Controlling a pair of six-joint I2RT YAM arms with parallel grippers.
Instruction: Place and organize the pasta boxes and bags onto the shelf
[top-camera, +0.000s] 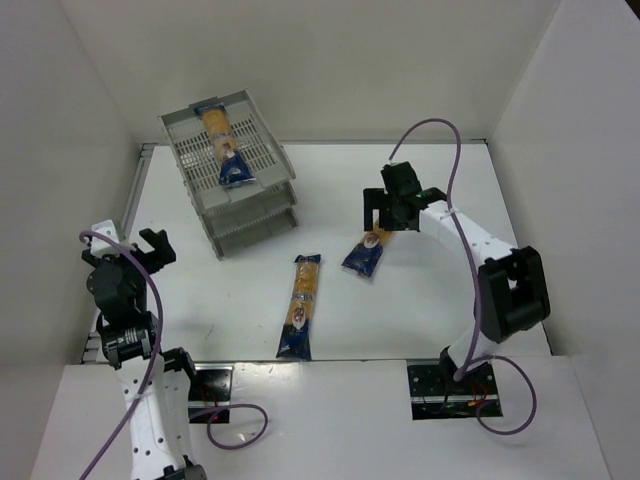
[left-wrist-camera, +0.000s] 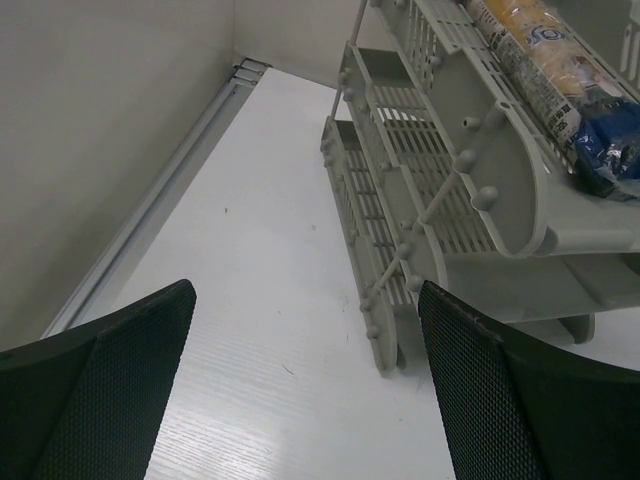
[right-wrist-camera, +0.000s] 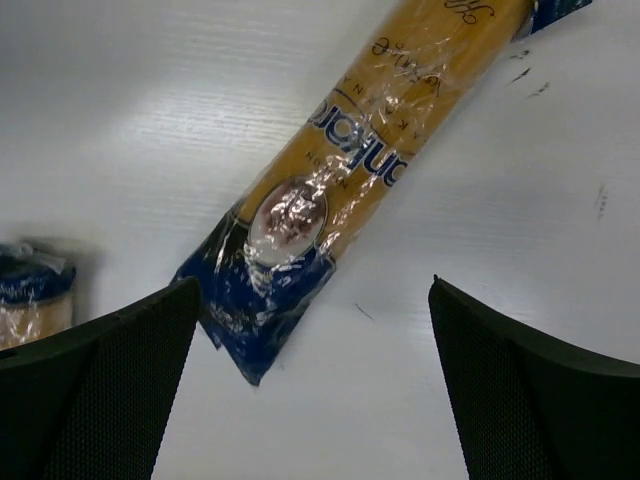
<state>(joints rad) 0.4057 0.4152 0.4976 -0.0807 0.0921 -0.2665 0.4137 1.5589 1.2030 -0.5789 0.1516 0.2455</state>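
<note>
Right gripper (top-camera: 384, 222) hangs over the right-hand bag (top-camera: 364, 253) of pasta, which lies flat on the white table (top-camera: 430, 310) a little right of centre. The jaws are spread wide and hold nothing. In the right wrist view, the two dark fingers (right-wrist-camera: 100, 390) stand to either side of this bag's dark blue end and small round label. The yellow-orange pack (right-wrist-camera: 340, 170) runs away from them at a slant, and no finger touches it.

The middle bag (top-camera: 302, 305) rests on the table between the two arms. It lies nearly lengthwise, with a blue end toward the near edge, just beside the right-hand bag but apart from it.

The shelf (top-camera: 262, 152), a light grey three-tier stack of slotted trays, stands at the far left of the table, turned at an angle. The shelved bag (top-camera: 222, 143) lies along the middle of the top tray, its dark blue end toward the open front.

Left gripper (top-camera: 150, 245) is raised at the near left, well apart from all three bags. Its fingers (left-wrist-camera: 110, 380) are wide open and empty. Its wrist camera looks along the table at the side of the shelf (left-wrist-camera: 430, 190), with the shelved bag (left-wrist-camera: 555, 75) showing above the rim.
</note>
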